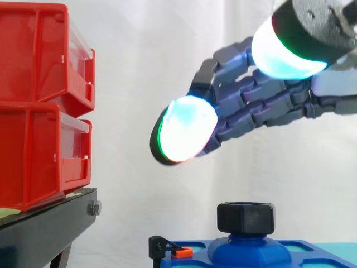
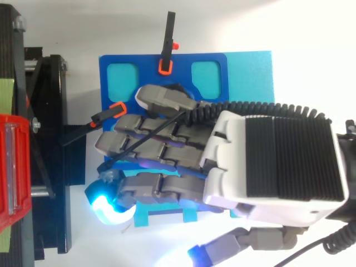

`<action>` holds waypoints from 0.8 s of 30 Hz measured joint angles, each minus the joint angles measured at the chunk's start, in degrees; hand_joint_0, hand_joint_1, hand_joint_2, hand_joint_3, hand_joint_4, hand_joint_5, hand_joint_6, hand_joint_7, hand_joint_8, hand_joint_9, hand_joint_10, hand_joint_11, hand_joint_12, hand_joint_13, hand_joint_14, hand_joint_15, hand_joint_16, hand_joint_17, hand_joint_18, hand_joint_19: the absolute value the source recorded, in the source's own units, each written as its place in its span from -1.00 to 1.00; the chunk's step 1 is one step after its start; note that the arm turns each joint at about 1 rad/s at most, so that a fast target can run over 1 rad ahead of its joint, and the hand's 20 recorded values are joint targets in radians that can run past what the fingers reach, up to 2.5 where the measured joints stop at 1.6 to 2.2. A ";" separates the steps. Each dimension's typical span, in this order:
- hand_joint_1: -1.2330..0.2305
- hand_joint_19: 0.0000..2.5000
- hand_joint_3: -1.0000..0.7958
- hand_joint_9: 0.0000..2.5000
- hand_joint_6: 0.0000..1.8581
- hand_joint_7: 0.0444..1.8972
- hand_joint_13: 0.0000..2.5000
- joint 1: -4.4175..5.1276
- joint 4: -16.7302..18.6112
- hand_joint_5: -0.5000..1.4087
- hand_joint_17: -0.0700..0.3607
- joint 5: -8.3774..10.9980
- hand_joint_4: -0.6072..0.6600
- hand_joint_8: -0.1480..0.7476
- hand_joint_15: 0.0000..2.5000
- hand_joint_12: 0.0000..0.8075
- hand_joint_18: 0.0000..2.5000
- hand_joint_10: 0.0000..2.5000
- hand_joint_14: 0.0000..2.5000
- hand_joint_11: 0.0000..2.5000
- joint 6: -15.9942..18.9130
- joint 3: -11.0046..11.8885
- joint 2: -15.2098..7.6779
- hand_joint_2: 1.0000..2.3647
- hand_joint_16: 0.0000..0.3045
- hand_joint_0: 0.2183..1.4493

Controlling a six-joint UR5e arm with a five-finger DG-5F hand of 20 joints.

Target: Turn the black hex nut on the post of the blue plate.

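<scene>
sitting level on the blue post (image 1: 248, 251), a chunky black hex nut (image 1: 246, 218).

1. Setting: a robotics laboratory test station.
2. A white curtain (image 1: 139, 67) closes off the whole background.
3. Two red storage bins (image 1: 39, 111) sit stacked on a black stand (image 1: 50, 226), workshop-style.
4. A blue fixture plate (image 2: 181, 69) rests on the white table (image 2: 311, 33).
5. A robot hand (image 2: 278, 161) with glowing fingertip pads hangs above the plate.
</scene>
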 measured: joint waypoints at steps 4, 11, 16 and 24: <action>0.17 -0.98 -0.44 -0.87 -0.46 -0.21 -0.91 -0.45 -0.52 -0.71 -0.03 -0.67 0.17 -0.20 -0.98 -0.12 -1.00 -1.00 -1.00 -1.00 -0.51 0.02 -0.40 -1.00 -0.60 -0.60; 0.17 -0.98 -0.44 -0.87 -0.46 -0.20 -0.90 -1.49 -1.77 -0.71 -0.04 -1.71 0.17 -0.19 -0.98 -0.13 -1.00 -1.00 -1.00 -1.00 -2.19 0.03 -0.47 -1.00 -0.60 -0.59; 0.17 -0.97 -0.44 -0.87 -0.46 -0.20 -0.90 -2.67 -1.92 -0.71 -0.04 -3.02 0.18 -0.19 -0.97 -0.13 -1.00 -1.00 -1.00 -1.00 -4.87 0.03 -0.49 -1.00 -0.60 -0.59; 0.14 -0.99 -0.44 -0.84 -0.46 -0.21 -0.87 -4.85 -2.01 -0.70 -0.03 -5.82 0.19 -0.18 -0.99 -0.12 -1.00 -1.00 -1.00 -1.00 -8.28 0.03 -0.49 -1.00 -0.60 -0.59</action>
